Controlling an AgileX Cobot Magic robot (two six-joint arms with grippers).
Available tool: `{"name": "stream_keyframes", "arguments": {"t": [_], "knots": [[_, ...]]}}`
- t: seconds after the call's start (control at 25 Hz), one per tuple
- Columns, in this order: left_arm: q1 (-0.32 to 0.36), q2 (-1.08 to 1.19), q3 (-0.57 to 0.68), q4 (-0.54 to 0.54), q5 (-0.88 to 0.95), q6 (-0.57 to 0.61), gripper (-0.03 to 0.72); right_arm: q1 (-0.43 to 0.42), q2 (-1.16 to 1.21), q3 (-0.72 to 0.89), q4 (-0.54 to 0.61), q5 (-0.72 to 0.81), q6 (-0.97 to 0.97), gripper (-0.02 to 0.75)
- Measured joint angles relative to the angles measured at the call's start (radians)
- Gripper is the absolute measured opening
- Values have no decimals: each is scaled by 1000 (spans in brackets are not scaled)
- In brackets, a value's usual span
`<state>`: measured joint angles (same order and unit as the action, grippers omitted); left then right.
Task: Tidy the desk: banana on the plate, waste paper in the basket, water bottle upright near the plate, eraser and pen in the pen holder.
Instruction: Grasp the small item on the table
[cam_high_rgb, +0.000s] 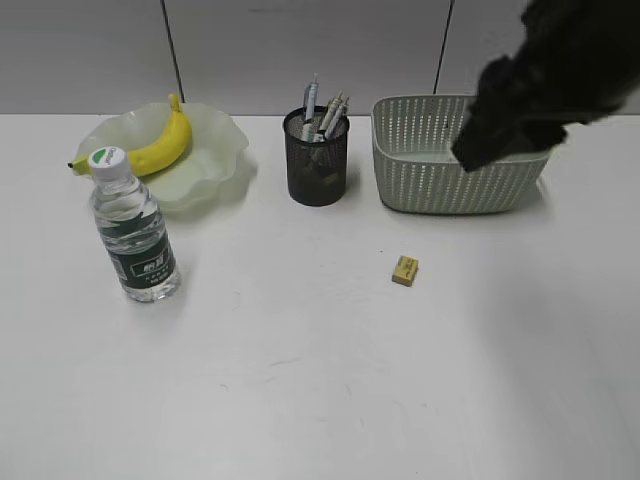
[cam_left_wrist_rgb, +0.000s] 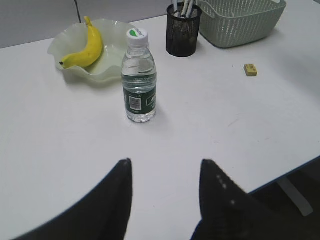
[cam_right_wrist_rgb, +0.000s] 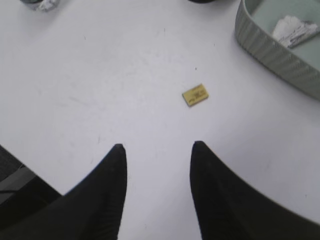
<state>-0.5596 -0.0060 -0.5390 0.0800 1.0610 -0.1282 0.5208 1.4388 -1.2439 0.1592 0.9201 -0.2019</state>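
On the desk (cam_high_rgb: 320, 400) lies a small yellow eraser (cam_high_rgb: 405, 270); flat, rectangular.

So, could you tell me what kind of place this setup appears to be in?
Probably an office or lab desk staged for a tidying test: a plain white desk against grey wall panels, a black mesh pen holder with pens, and a perforated green basket holding waste paper.

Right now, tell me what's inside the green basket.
The basket holds the crumpled waste paper on its floor. The right wrist view shows only one corner; in the exterior view the arm covers the rest.
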Motion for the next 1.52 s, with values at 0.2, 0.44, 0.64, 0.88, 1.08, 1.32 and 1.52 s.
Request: {"name": "stream_keyframes", "arguments": {"t": [0.2, 0.44, 0.64, 0.88, 1.08, 1.32, 1.52], "knots": [[0, 0, 0, 0, 0, 0, 330, 0, -288, 226, -2, 39, 1, 340], [0, 0, 0, 0, 0, 0, 330, 0, -669, 411, -1, 133, 4, 340], [0, 0, 0, 0, 0, 0, 326, 0, -952, 552, -32, 182, 74, 340], [0, 1, 0, 0, 0, 0, 316, 0, -1286, 692, -93, 202, 93, 340], [0, 82, -11, -26, -33, 0, 314, 0, -1439, 727, -100, 143, 114, 340], [0, 349, -28, -106, -363, 2, 314, 0, -1446, 734, -113, 124, 139, 340], [-1, 694, -47, -209, -650, 74, 314, 0, -1446, 734, -114, 123, 140, 340]]}}
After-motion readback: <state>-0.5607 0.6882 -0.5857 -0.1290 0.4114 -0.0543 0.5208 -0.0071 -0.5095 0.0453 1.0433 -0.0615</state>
